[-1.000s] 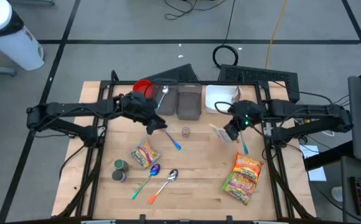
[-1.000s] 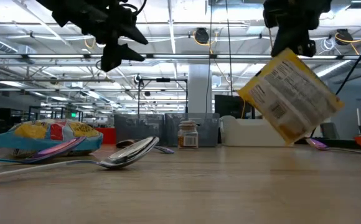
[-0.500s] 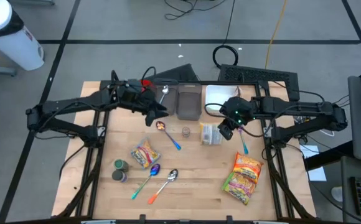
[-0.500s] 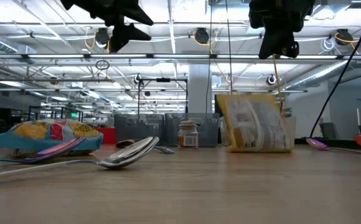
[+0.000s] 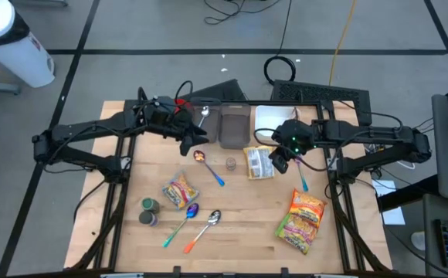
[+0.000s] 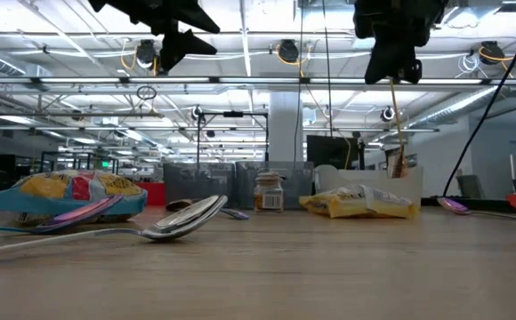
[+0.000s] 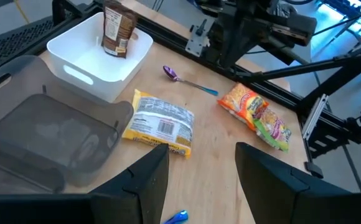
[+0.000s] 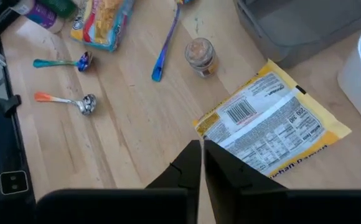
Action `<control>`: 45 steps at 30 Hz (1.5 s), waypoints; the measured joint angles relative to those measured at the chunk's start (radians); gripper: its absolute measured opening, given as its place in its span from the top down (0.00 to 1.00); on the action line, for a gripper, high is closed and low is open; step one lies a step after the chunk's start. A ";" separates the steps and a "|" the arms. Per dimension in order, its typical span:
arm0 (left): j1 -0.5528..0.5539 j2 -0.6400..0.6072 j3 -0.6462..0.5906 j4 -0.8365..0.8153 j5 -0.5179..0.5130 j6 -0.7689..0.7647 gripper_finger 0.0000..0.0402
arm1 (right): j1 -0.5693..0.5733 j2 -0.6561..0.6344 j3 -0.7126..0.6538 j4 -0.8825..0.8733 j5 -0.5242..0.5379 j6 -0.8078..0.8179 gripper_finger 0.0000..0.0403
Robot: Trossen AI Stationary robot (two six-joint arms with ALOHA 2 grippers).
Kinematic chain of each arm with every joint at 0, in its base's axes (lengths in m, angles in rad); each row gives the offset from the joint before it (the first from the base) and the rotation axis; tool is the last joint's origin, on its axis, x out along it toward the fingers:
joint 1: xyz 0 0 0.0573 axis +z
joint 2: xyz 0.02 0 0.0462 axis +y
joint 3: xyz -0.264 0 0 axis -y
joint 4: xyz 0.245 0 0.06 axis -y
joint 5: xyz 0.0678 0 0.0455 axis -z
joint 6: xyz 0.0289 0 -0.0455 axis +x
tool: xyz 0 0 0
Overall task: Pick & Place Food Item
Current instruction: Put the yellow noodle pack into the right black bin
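A yellow food packet point(image 5: 259, 162) point(image 8: 274, 124) lies flat on the wooden table, label side up, just in front of the white bin point(image 5: 269, 130); the low view shows it slumped on the tabletop point(image 6: 360, 203). My right gripper point(image 5: 280, 162) point(image 8: 202, 165) hangs shut above the packet's right end and touches nothing. My left gripper point(image 5: 195, 137) point(image 7: 196, 186) is raised near the grey bins, open and empty. A second, orange-and-yellow packet point(image 5: 303, 220) lies near the right front, and a third packet point(image 5: 180, 191) lies at the left centre.
The white bin holds a brown pouch point(image 7: 118, 28). Two grey bins point(image 5: 235, 127) stand at the back centre. A small jar point(image 5: 230, 163), a blue-handled spoon point(image 5: 212, 171), a purple spoon point(image 5: 301, 181), two cans point(image 5: 148, 210) and two more spoons point(image 5: 197, 224) lie scattered about the table.
The yellow packet, hanging tilted from my right gripper a second ago, has come out of the hold, stood on edge on the table, then fallen flat. My right gripper has shifted slightly toward the table's left. My left gripper has risen and drawn toward the far edge.
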 joint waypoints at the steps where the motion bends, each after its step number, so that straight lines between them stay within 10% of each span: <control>1: 0.000 0.000 0.000 0.000 0.000 0.000 0.52 | -0.005 0.000 -0.001 0.000 0.000 0.000 0.93; 19: 0.000 0.000 -0.001 -0.006 -0.008 -0.013 0.52 | -0.089 0.090 -0.284 0.315 -0.212 0.039 0.45; 45: 0.012 0.000 -0.002 -0.064 -0.052 -0.019 0.52 | -0.065 0.310 -0.349 0.553 -0.155 -0.055 0.56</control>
